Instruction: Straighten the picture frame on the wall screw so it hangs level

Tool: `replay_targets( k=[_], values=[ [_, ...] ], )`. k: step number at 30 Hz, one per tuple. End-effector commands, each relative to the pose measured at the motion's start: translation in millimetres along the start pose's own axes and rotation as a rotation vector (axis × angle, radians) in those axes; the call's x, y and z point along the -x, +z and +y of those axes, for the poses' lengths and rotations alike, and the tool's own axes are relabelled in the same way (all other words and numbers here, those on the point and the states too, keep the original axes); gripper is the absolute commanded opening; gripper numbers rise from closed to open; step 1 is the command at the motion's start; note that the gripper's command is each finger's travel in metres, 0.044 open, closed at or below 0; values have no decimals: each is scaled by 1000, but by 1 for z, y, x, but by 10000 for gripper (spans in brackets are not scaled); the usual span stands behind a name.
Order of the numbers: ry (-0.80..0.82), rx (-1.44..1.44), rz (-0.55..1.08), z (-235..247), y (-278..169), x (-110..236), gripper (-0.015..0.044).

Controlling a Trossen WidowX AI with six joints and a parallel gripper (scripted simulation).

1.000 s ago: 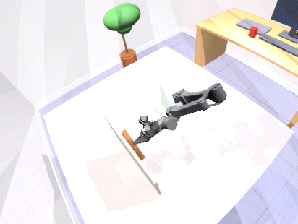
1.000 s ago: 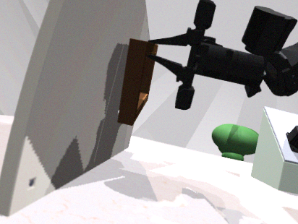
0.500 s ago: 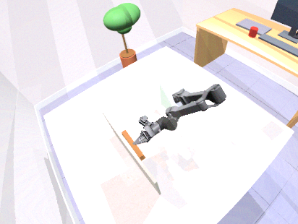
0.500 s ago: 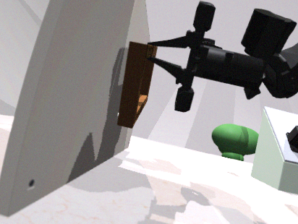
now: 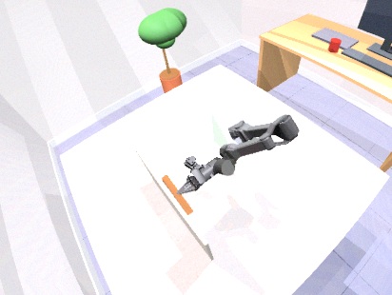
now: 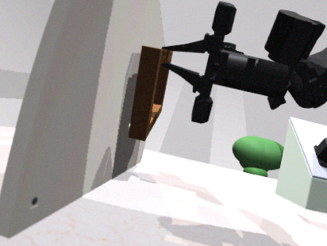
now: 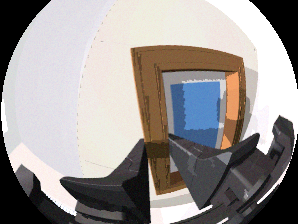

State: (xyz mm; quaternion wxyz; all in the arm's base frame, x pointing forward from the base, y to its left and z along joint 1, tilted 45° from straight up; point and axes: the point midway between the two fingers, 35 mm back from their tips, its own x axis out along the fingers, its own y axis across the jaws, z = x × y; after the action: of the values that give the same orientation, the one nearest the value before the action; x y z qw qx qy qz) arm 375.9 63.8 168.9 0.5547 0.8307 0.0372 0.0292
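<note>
A brown wooden picture frame (image 5: 186,207) (image 6: 148,92) (image 7: 188,55) with a blue picture (image 7: 200,111) hangs on the thin white wall panel (image 5: 200,240) (image 6: 79,99) (image 7: 100,90) that stands on the table. In the wrist view the frame looks tilted. My gripper (image 5: 181,191) (image 6: 163,56) (image 7: 154,140) is shut on one side bar of the frame, near a corner at the top in the exterior view. The screw and the notched strip are hidden behind the frame.
A green plant (image 5: 163,28) (image 6: 258,152) in an orange pot (image 5: 170,80) stands behind the table. A wooden desk (image 5: 285,43) with a red cup (image 5: 335,45) is at the back right. My base block (image 6: 303,167) stands to the right of the wall.
</note>
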Motion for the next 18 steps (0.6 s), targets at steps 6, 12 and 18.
replay_targets(
  k=[6, 12, 18],
  values=[
    [0, -38, 0, -1, 0, 0, 0],
    [0, -79, 0, 0, 0, 0, 0],
    [0, -105, 0, 0, 0, 0, 0]
  ],
)
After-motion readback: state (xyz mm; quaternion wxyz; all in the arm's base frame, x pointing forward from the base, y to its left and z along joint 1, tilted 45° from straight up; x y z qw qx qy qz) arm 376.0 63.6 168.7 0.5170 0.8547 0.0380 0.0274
